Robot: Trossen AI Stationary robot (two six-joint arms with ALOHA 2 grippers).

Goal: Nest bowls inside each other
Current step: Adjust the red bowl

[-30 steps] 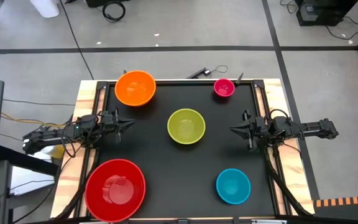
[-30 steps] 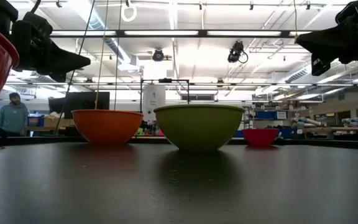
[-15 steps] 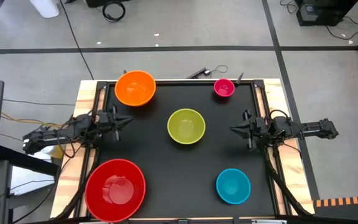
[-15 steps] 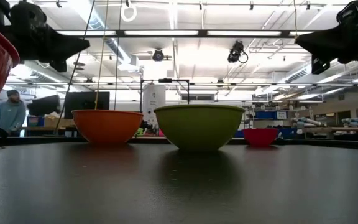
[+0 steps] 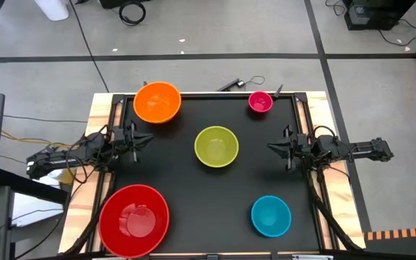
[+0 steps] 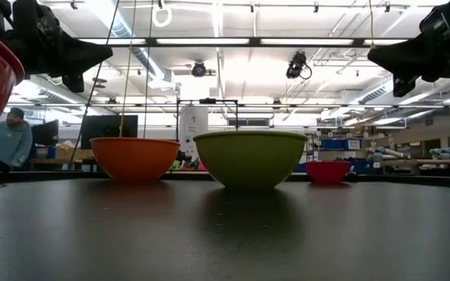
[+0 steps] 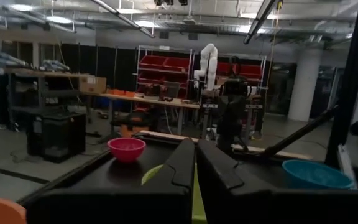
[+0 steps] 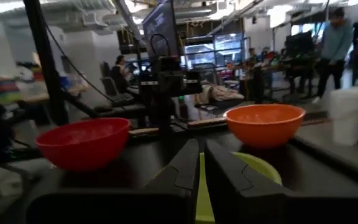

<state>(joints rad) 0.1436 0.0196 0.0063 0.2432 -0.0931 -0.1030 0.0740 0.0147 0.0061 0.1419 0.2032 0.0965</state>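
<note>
Five bowls stand apart, each upright on its base on the black table top: orange (image 5: pixel 157 102) far left, small pink (image 5: pixel 260 102) far right, yellow-green (image 5: pixel 216 146) in the middle, large red (image 5: pixel 133 220) near left, blue (image 5: pixel 271 215) near right. My left gripper (image 5: pixel 147 140) hangs shut above the table's left edge, pointing level toward the yellow-green bowl (image 7: pixel 153 174). At the right edge my right gripper (image 5: pixel 270 149) is shut as well, facing the same bowl (image 8: pixel 261 168). Neither holds anything.
Wooden rails (image 5: pixel 101 115) frame the black top. A small dark tool (image 5: pixel 230 84) lies on the floor beyond the far edge. Wide bare stretches of table lie between the bowls. A person (image 6: pixel 10 140) stands in the room behind the table.
My left gripper has tipped its fingertips upward and rolled a little, staying above the table's left edge and staying shut. The bowls have not moved.
</note>
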